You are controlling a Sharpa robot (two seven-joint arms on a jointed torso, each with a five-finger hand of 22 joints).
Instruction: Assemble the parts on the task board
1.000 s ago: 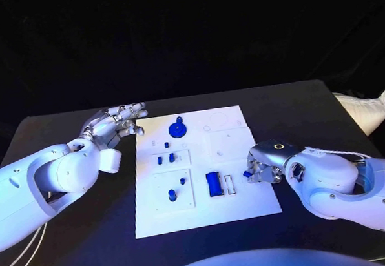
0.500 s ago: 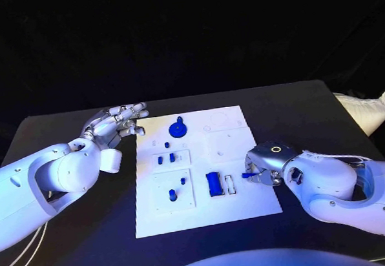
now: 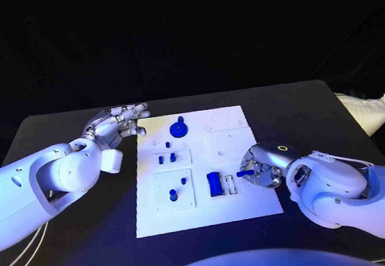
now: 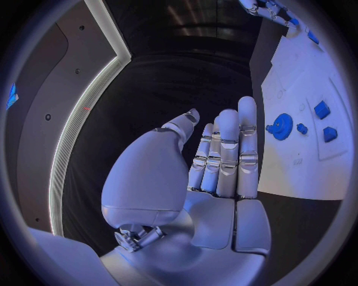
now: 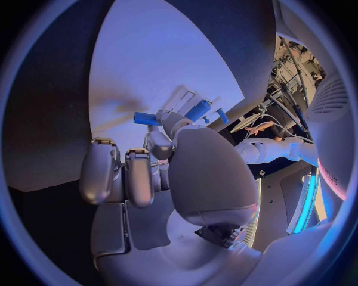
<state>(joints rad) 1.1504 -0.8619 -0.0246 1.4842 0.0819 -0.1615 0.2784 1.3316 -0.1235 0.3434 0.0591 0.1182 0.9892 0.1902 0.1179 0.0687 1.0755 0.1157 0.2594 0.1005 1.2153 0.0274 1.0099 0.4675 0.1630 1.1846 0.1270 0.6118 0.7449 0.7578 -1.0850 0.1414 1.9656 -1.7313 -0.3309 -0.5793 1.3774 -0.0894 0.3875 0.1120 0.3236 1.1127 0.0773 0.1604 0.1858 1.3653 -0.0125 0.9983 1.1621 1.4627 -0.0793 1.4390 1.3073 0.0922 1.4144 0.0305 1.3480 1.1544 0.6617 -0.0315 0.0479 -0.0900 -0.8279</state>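
Note:
The white task board (image 3: pixel 243 206) lies mid-table. On it are a blue gear (image 3: pixel 179 129) at the far end, two small blue blocks (image 3: pixel 165 159), two small pieces (image 3: pixel 177 188) in a near-left plate, and a blue cylinder (image 3: pixel 214 184) beside a narrow slot. My right hand (image 3: pixel 264 166) hovers over the board's right edge and pinches a small blue peg (image 3: pixel 243 173), whose tip points toward the cylinder. The right wrist view shows the peg (image 5: pixel 147 118) between the fingertips and the cylinder (image 5: pixel 197 111) beyond. My left hand (image 3: pixel 115 124) is open, fingers straight, at the board's far left corner, with the gear (image 4: pixel 281 126) nearby.
A white bag (image 3: pixel 366 110) sits at the table's right edge. The black table (image 3: pixel 84 249) surrounds the board. My left forearm (image 3: pixel 39 183) lies along the board's left side.
My right hand has shifted left over the board with the blue peg, closer to the blue cylinder. The left hand has stayed where it was.

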